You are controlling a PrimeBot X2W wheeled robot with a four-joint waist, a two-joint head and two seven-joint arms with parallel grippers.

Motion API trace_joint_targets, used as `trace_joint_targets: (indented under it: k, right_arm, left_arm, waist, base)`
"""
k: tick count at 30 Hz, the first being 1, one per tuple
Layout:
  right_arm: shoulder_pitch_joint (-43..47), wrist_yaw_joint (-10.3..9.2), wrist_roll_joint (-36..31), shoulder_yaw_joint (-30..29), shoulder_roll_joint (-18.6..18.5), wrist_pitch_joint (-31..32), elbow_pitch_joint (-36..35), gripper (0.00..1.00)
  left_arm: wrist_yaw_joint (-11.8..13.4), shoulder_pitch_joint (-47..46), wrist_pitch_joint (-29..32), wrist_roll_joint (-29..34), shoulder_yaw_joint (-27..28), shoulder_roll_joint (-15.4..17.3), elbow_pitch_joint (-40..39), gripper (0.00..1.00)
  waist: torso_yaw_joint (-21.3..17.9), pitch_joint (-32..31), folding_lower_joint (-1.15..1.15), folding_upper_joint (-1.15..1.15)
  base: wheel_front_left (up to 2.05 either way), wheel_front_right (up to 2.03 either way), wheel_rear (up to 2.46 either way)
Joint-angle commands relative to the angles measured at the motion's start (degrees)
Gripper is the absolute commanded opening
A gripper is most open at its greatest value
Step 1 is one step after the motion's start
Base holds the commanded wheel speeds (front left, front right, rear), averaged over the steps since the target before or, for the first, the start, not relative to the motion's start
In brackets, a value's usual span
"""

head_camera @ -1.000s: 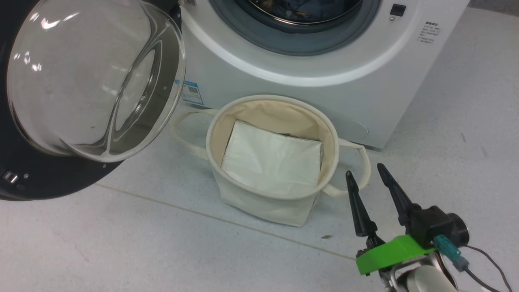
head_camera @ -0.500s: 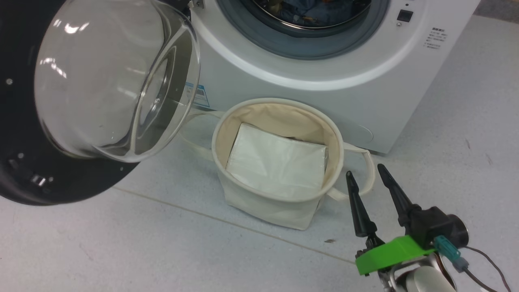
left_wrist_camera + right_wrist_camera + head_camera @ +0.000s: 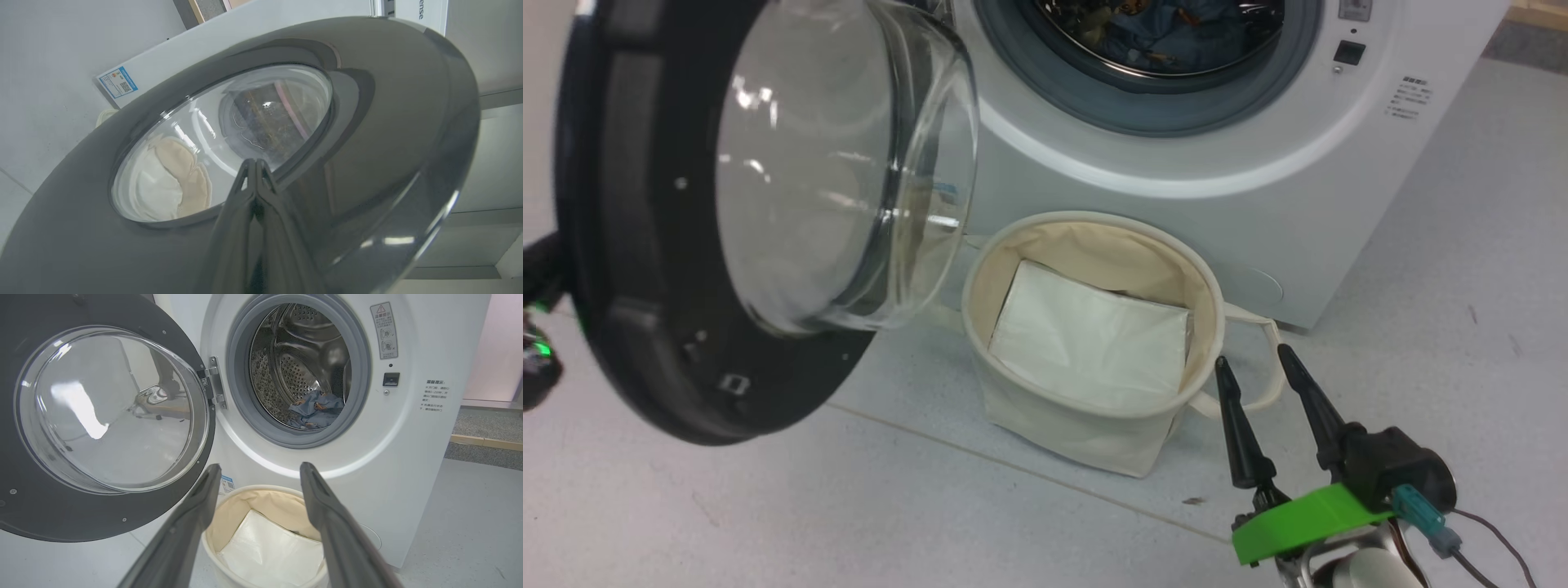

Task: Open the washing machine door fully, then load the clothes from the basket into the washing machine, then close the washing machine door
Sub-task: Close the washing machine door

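Rests the left claw (image 3: 255, 163), pinched shut, on the washing machine door (image 3: 388, 122) and holds the right claw (image 3: 1252, 357) wide open beside the basket (image 3: 1086, 429).

It looks like a bare test room arranged as a laundry corner. The washing machine (image 3: 412, 465) stands free on a pale speckled floor (image 3: 768, 506), a plain wall (image 3: 504, 343) and grey carpet strip (image 3: 486, 425) beside it.
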Motion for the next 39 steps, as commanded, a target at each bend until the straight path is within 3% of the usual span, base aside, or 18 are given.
trace_joint_targets:
  k: [1,15,21,28,39]
  right_arm:
    - [-0.49,0.05,0.41,1.12,0.68,-0.28,-1.66,1.0]
    - [0.47,0.05,2.64,1.54,1.27,-0.28,-1.46,1.0]
    - [1.7,0.05,3.69,1.03,1.29,-0.28,-1.09,1.0]
    - [0.53,0.05,3.85,-0.29,1.29,-0.28,-2.74,1.0]
    - [-0.67,0.05,4.84,-3.14,1.3,-0.28,-4.02,1.0]
  left_arm:
    - [0.71,0.35,1.95,0.24,-0.16,1.04,-4.37,0.0]
    - [7.29,10.96,8.14,-2.8,-5.14,-9.96,-26.86,0.0]
    - [8.56,16.41,7.59,-3.62,-7.48,-15.92,-33.61,0.0]
    - [7.49,16.89,3.77,-6.0,-8.73,-20.14,-32.08,0.0]
    - [3.64,13.43,-1.16,-11.9,-11.66,-21.2,-26.07,0.0]
  waist:
    - [0.34,-0.25,0.0,0.0]
    - [-0.63,-3.35,0.0,0.0]
    - [-2.45,-4.99,0.0,0.0]
    - [-6.8,-3.5,0.0,0.0]
    - [-15.24,0.6,0.0,0.0]
  base:
    - [0.0,0.0,0.0]
    - [0.0,0.0,0.0]
    - [0.0,0.0,0.0]
    - [0.0,0.0,0.0]
    - [0.0,0.0,0.0]
